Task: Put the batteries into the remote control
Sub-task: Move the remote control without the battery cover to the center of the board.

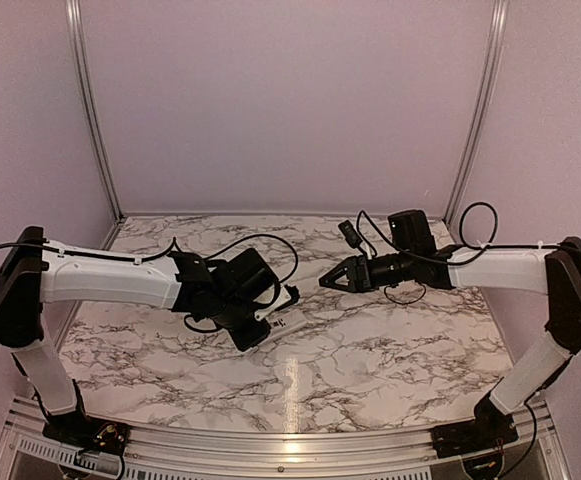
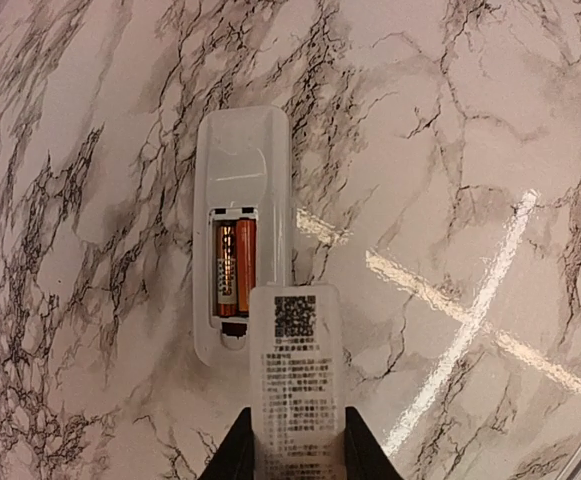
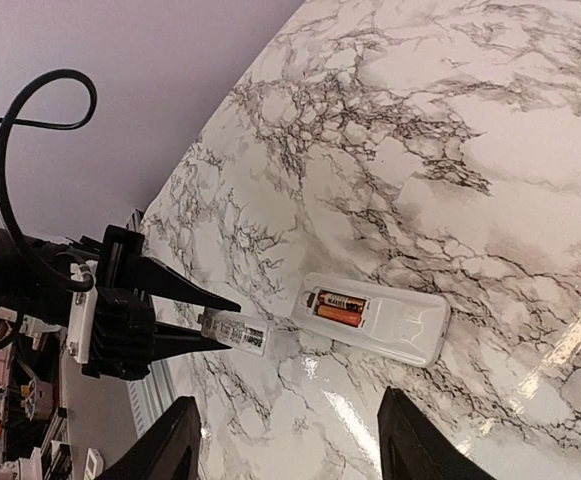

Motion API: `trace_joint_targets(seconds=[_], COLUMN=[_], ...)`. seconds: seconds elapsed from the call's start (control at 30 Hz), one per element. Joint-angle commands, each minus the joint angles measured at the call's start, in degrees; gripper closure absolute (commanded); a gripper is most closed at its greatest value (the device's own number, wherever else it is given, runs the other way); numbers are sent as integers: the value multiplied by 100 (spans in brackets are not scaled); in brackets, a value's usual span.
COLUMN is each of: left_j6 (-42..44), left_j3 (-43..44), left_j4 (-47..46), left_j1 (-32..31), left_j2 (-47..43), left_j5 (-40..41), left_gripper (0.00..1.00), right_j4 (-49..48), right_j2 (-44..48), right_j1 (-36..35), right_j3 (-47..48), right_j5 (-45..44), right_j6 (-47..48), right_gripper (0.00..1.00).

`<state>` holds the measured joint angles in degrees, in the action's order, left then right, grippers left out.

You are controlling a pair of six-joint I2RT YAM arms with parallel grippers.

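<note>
From above, the left gripper is hovering just beside the remote control at mid-table. The right gripper is hanging nearby.

At the left wrist, narrow jaws are pinching a thin labelled cover by its edges. Both batteries are lying seated in the handset's back.

At the right wrist, jaws are gaping, empty.

The remote control looks light, rigid and slippery, so its long edges suit gripping.

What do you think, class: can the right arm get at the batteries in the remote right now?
Probably yes. The batteries lie uncovered in the open recess of the remote control; the left gripper holds the cover off beyond one end, and the open right gripper hovers nearby, nothing visibly between.
</note>
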<state>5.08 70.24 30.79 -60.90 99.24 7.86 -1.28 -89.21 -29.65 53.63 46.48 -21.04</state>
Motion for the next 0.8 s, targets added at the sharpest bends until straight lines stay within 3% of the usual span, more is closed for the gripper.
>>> trace_joint_targets(seconds=[0.0,0.53,0.77], left_j6=[-255,225,214], left_j3=[454,1914,2073], left_j4=[564,1621,1648], left_j1=[240,641,782], left_j2=[465,1705,1705], left_j5=[-381,-623,-768], left_gripper=[80,79,80], right_j4=[-138,-649,-1175], right_j2=[-176,-238,-1008], right_j1=[75,497,492], right_j3=[-14,-398,-100], right_j5=[-405,-285,-33], right_j6=[23,-233,-441], right_gripper=[42,45,49])
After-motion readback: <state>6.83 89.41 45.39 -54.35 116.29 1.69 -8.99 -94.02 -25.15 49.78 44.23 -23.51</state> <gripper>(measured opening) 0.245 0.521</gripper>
